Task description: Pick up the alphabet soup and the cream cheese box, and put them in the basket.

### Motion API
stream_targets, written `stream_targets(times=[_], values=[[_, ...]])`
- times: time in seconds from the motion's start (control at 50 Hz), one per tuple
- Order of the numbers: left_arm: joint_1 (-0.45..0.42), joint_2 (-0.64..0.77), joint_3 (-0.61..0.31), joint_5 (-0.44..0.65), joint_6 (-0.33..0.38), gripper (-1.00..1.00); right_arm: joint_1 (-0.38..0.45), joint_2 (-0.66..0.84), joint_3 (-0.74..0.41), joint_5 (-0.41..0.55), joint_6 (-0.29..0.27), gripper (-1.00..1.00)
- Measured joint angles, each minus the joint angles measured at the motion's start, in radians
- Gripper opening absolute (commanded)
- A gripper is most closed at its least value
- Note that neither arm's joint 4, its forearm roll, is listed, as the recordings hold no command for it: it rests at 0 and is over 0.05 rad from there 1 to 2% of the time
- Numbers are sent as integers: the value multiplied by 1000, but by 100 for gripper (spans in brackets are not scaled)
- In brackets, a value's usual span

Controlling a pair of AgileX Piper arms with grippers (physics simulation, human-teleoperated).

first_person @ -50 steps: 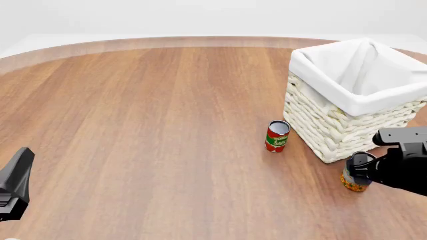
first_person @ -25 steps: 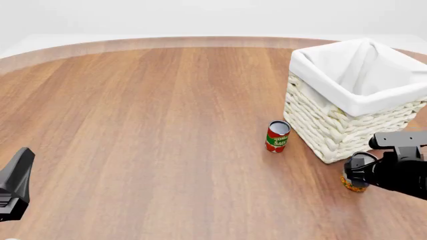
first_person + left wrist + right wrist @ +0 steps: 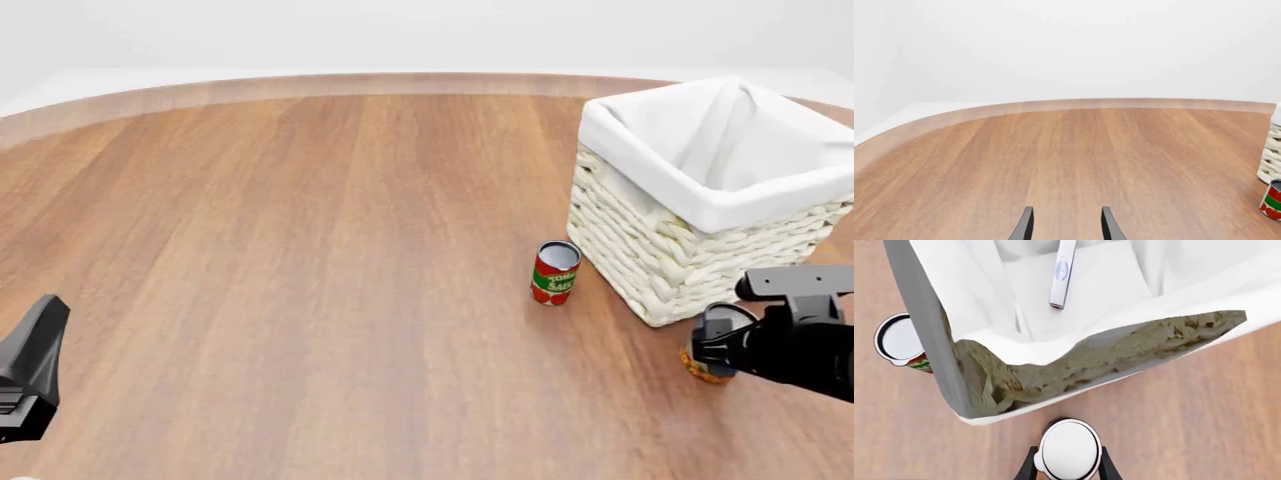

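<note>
Alphabet soup point(image 3: 1069, 448): bracketed upright by right gripper point(image 3: 1067, 466) fingers, beside basket point(image 3: 667, 255).
Cream cheese box point(image 3: 1062, 273): inside basket.
Left gripper point(image 3: 1065, 227): parted, empty.

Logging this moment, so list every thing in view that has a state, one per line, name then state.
alphabet soup: upright on the table, between the right gripper's fingers.
cream cheese box: inside the basket, standing on edge against the liner.
basket: upright, open-topped.
red can: upright on the table, beside the basket.
right gripper: straddling the soup can; grip unclear.
left gripper: open, holding nothing.
</note>
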Motion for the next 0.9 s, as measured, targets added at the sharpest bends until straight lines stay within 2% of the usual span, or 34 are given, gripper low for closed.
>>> stream_targets(times=[0.34,0.9], values=[[0,0,0,0,0,100,-5,-108,-16,109,-15,-100],[0,0,0,0,0,100,-25,-330,-110,396,-52,-100]])
